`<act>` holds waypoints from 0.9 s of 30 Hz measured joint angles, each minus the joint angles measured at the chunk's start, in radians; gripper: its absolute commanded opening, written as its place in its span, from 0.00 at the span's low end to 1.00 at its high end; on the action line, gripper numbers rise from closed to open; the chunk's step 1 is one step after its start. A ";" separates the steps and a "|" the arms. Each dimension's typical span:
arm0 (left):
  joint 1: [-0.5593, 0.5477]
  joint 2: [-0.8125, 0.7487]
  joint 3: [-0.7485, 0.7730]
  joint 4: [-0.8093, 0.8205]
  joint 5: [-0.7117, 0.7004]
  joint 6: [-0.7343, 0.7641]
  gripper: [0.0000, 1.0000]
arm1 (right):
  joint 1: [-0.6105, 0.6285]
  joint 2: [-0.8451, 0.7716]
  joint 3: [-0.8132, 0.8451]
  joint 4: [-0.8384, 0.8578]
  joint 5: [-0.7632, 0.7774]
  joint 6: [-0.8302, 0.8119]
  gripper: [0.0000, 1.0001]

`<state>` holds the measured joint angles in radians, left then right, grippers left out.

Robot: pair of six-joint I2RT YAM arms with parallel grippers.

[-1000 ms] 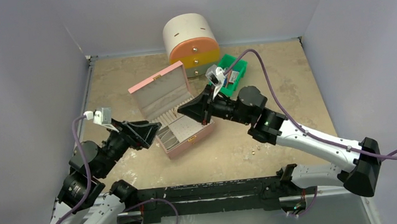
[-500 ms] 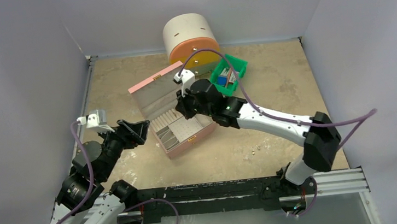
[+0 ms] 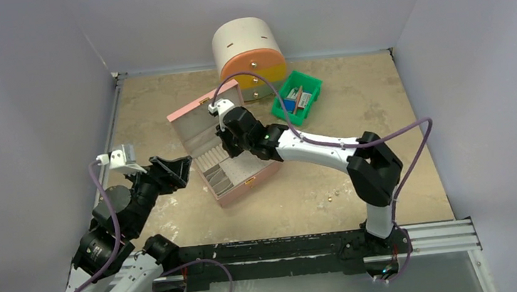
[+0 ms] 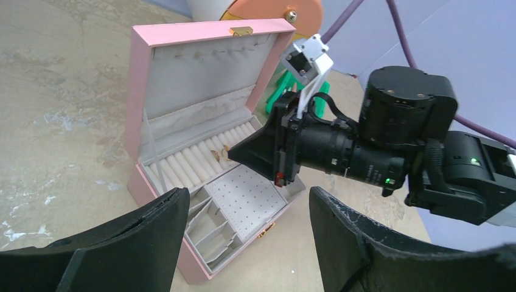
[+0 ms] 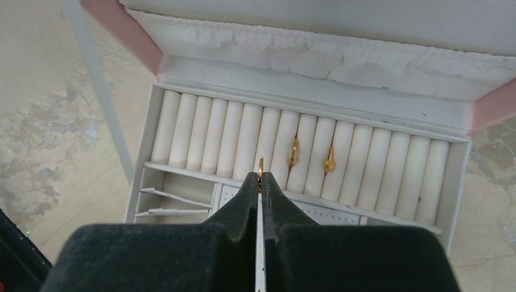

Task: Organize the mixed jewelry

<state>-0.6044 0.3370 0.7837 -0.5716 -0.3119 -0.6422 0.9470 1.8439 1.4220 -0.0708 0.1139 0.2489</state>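
The desk is a tan, mottled stone-look top with some whitish scuffs on the left side. Sitting on it is an open pink box, roughly in the middle, with its lid standing up at the back. At the far edge there's a round cream drawer unit with orange, yellow and green fronts, and a green bin is just beside it on the right. A couple of tiny gold bits lie loose on the bare top, off to the box's near right.
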 measured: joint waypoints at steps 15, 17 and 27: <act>0.002 -0.002 0.000 0.000 0.001 0.000 0.72 | 0.000 0.145 0.084 -0.006 0.007 0.008 0.00; 0.002 -0.002 0.000 0.000 0.001 0.000 0.72 | 0.000 0.154 0.088 -0.006 0.006 0.012 0.00; 0.003 -0.002 0.000 0.000 0.002 0.000 0.72 | 0.000 0.164 0.093 -0.002 -0.005 0.031 0.00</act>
<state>-0.6010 0.3351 0.7834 -0.5713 -0.3103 -0.6418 0.9466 2.0075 1.5146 -0.0731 0.1089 0.2798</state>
